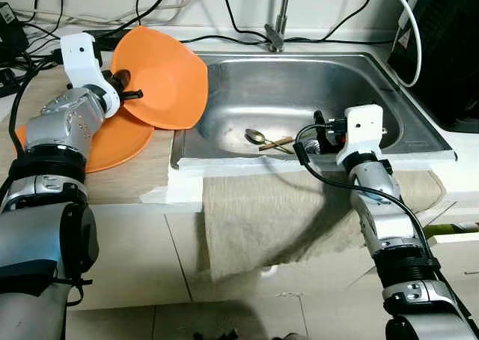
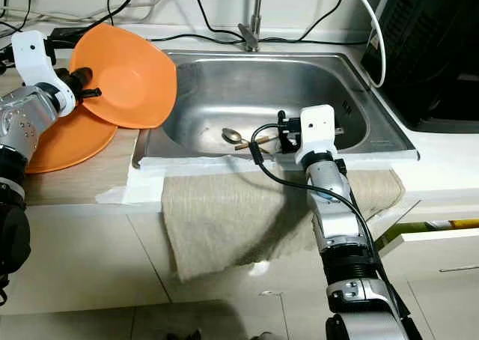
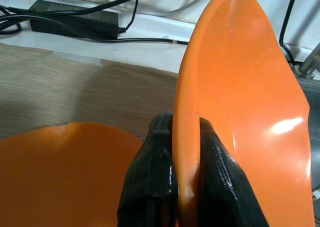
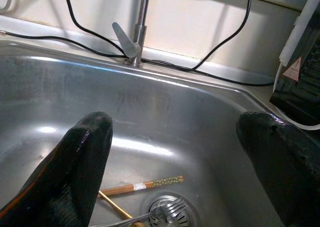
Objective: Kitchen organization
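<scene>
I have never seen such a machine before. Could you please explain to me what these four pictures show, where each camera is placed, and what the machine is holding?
This is a humanoid robot with two silver arms, each ending in a gripper with two black fingers. Two pictures come from the camera eyes in its head, looking down at a kitchen counter. The other two come from cameras on its wrists, looking along the fingers.

The left gripper is shut on the rim of a tilted orange plastic plate, held above the counter beside the sink. A second orange plate lies flat on the wooden counter.

The right gripper is open over the stainless steel sink, holding nothing. In the sink lie a metal spoon, wooden chopsticks and a fork near the drain. A beige cloth hangs over the front edge.
</scene>
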